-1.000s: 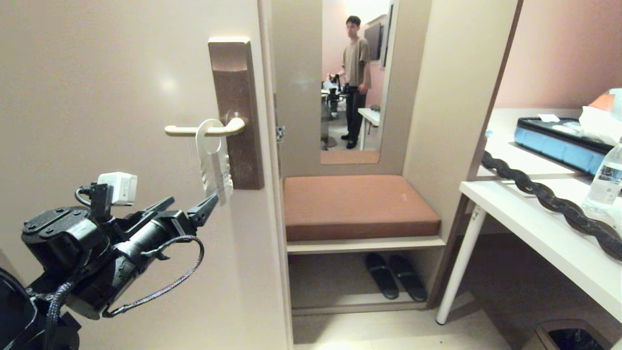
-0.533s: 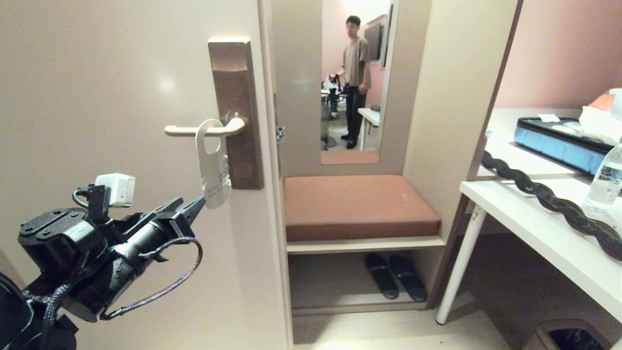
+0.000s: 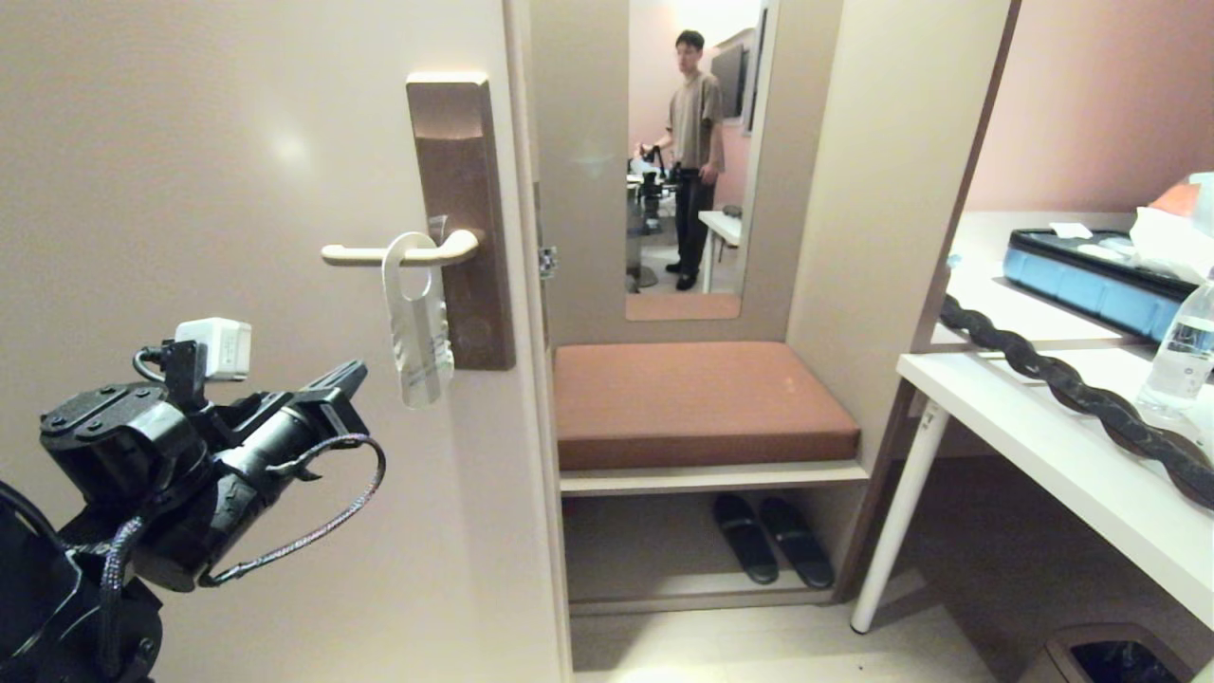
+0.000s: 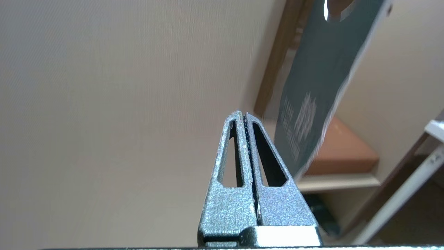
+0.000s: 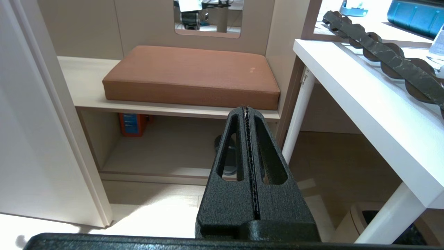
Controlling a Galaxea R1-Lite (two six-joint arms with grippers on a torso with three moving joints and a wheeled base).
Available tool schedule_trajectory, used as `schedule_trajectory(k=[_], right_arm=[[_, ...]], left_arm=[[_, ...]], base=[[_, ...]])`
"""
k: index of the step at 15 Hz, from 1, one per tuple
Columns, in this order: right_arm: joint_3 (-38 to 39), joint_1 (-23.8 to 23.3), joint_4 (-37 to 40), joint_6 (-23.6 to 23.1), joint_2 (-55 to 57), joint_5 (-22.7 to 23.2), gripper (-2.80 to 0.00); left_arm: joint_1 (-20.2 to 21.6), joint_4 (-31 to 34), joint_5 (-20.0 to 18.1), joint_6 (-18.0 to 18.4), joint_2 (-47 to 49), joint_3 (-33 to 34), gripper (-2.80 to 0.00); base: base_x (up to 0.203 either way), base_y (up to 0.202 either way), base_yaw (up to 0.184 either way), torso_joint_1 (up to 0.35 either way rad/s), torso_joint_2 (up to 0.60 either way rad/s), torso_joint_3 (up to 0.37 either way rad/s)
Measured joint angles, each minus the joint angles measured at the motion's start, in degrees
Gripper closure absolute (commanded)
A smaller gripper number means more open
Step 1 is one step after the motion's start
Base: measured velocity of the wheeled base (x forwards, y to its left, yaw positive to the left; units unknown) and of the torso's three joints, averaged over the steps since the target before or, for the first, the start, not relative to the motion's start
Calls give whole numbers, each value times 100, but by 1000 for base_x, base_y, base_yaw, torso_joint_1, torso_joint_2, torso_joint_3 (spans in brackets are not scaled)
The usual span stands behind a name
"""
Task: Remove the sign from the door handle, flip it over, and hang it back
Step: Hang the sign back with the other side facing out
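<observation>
The sign point(image 3: 415, 323) hangs by its hole on the door handle point(image 3: 398, 252), its lower end free beside the brown plate point(image 3: 462, 190). In the head view it shows a white face; the left wrist view shows the other side, blue-grey point(image 4: 319, 86) with pale lettering too blurred to read. The left gripper point(image 3: 349, 375) hovers below and to the left of the sign, close to the door point(image 3: 190, 190) and clear of the card. Its fingers point(image 4: 229, 152) are pressed together with nothing between them (the wrist view shows the sign's edge just beside them, apart). The right gripper point(image 5: 245, 108) appears only in its own wrist view, fingers together and empty, pointing toward a brown cushion point(image 5: 190, 73) on a bench with a white surface point(image 5: 364, 100) alongside. The head view alone shows a mirror point(image 3: 692, 152) with a person point(image 3: 694, 156) reflected.
</observation>
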Motion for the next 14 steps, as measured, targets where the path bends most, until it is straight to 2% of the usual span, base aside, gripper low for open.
schedule_trajectory(k=[3,14], right_arm=[[0,0,-2,1,0,4,0],[0,0,-2,1,0,1,0]], left_arm=[[-34,4,-199,23,144,-329,0],[-584,2,-186,40,787,-1126,0]], base=[[0,0,0,0,0,0],[0,0,0,0,0,0]])
